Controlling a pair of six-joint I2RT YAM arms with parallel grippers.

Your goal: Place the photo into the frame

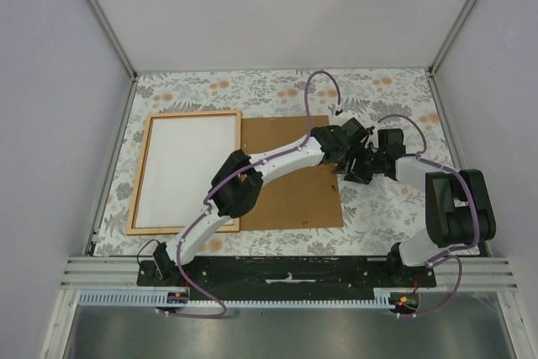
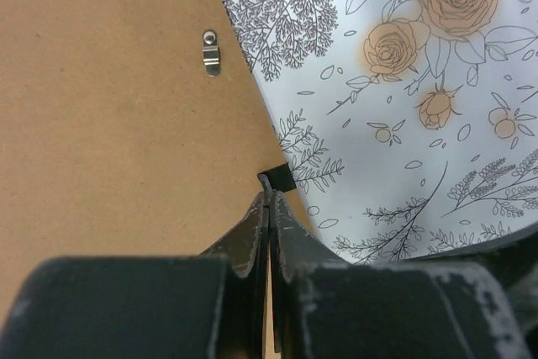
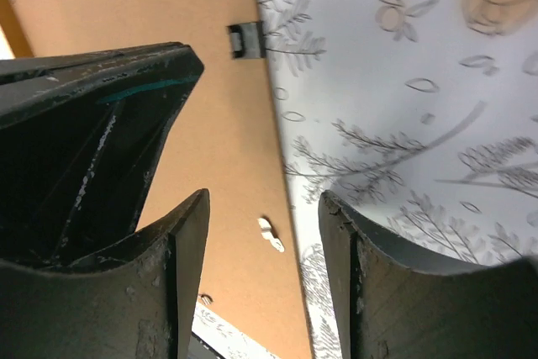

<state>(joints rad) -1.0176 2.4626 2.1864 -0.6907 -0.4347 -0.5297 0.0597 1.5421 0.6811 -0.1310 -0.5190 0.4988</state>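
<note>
The thin wooden frame (image 1: 145, 174) lies at the left of the table. The photo (image 1: 185, 170) lies inside it, white side up. The brown backing board (image 1: 290, 199) lies flat beside the frame's right side. My left gripper (image 1: 345, 154) reaches over the board's right edge. In the left wrist view it (image 2: 270, 199) is shut, its tips right by a small black tab (image 2: 278, 179) on that edge; I cannot tell if they touch it. My right gripper (image 1: 361, 167) is close beside it, open and empty (image 3: 265, 199) above the same edge.
The tablecloth (image 1: 378, 98) has a floral print. The board (image 2: 109, 140) carries a metal turn clip (image 2: 211, 50) and a white clip (image 3: 271, 234) near its right edge. The black tab also shows in the right wrist view (image 3: 246, 40). Cage posts stand at the far corners.
</note>
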